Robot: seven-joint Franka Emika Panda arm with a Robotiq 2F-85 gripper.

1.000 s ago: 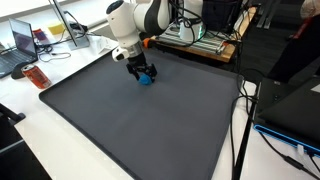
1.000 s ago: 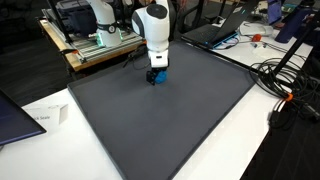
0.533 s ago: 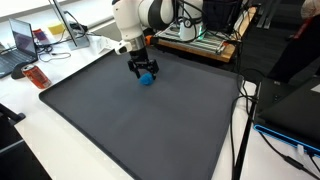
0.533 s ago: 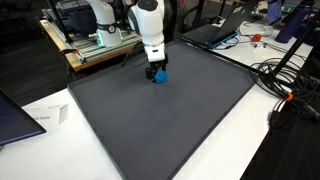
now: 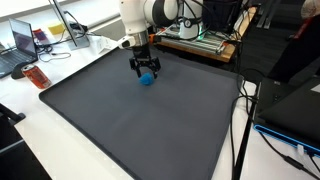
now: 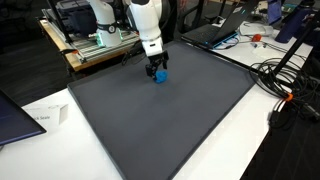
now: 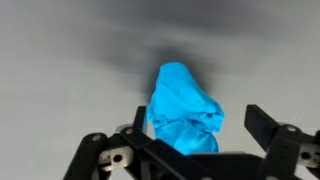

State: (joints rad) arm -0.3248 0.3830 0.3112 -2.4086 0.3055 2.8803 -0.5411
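Observation:
A crumpled bright blue object (image 5: 147, 79) lies on the dark grey mat (image 5: 130, 125), near its far edge; it shows in both exterior views (image 6: 160, 77). My gripper (image 5: 145, 68) hangs just above it, pointing down, also seen in an exterior view (image 6: 157, 68). In the wrist view the blue object (image 7: 180, 100) sits between the two black fingers of my gripper (image 7: 198, 120). The jaws stand wide apart, with a gap between the right finger (image 7: 265, 125) and the object. Nothing is held.
A laptop (image 5: 20, 45) and an orange object (image 5: 36, 76) sit on the white table beside the mat. Equipment racks (image 5: 200, 35) stand behind it. Cables (image 6: 285, 85) lie past one mat edge. A white paper (image 6: 45, 118) lies near another.
My gripper has risen a little from around the blue object and the arm has straightened up. The blue object stays on the mat.

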